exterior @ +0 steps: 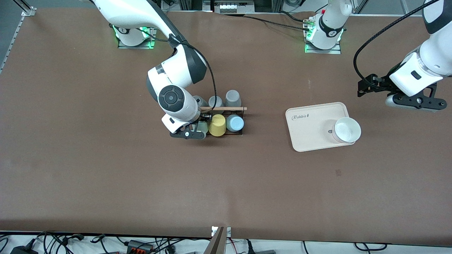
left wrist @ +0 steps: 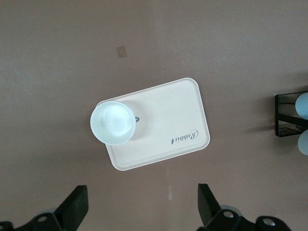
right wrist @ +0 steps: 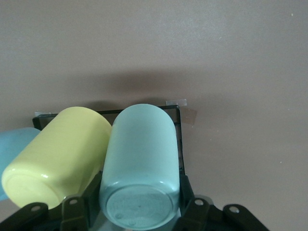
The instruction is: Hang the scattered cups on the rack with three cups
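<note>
A: Where is the right gripper [exterior: 197, 129] working?

B: It is sitting at the rack [exterior: 241, 121], at the end toward the right arm's side of the table. Its fingers [right wrist: 81, 204] are squeezing the pale sage-green cup [right wrist: 140, 166], which is lying bottom-out toward the wrist camera on the rack's nearer row.

A: And what is keeping it company there?

B: Seen from the front camera, the yellow cup [exterior: 217, 125] is sitting at three o'clock of the green one, touching it, and the light blue cup [exterior: 235, 123] is sitting at three o'clock of the yellow. Three grey cups [exterior: 232, 97] are lining the rack's farther row, above the wooden rod [exterior: 226, 108] in that view.

A: What is the left gripper [exterior: 362, 89] doing?

B: It is waiting in the air over bare table toward the left arm's end, its fingers [left wrist: 74, 208] standing wide apart and holding nothing. Under its camera the cream tray [left wrist: 185, 118] marked "Rabbit" is lying flat, and a white bowl-like cup [left wrist: 113, 122] is standing on the tray's corner, at nine o'clock of the lettering in the wrist view.
</note>
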`<state>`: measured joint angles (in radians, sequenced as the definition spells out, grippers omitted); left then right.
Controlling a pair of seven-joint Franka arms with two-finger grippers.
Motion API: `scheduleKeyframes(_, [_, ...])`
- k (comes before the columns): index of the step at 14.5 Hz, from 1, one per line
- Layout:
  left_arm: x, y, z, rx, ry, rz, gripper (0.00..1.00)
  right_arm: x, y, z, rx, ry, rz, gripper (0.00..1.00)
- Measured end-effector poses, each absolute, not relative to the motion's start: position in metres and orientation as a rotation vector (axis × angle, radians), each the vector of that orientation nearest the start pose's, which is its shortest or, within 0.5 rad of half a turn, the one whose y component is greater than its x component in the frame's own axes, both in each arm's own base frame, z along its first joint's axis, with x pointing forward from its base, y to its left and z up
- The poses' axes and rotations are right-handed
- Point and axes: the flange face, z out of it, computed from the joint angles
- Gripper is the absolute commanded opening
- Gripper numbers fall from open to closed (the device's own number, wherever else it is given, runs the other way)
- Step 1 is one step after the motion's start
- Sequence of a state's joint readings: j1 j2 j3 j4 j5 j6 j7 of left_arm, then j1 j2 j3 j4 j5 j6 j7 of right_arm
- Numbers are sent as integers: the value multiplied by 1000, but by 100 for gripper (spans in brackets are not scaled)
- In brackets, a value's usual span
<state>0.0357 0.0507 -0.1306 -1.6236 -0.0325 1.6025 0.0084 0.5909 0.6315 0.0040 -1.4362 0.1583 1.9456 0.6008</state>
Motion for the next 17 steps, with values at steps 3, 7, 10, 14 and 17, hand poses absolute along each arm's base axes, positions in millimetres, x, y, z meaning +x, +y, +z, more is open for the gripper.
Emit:
scheduleKeyframes(3, [566,-55,574,-3171,160,116,100,579,404,305,-3076,116,286,46])
scheduleKeyframes(7, [566,-55,574,-3171,163,116,100,581,403,307,-3073,136,277,100])
scheduleKeyframes(10, [566,-55,574,-3171,170,115,100,597,402,340,-3054,171,212,100])
scheduleKeyframes(14, [566,-54,574,-3171,172,115,100,626,372,413,-3036,233,160,100])
scheduleKeyframes(17, [566,-53,574,-3171,171,115,100,653,315,454,-3010,324,111,100])
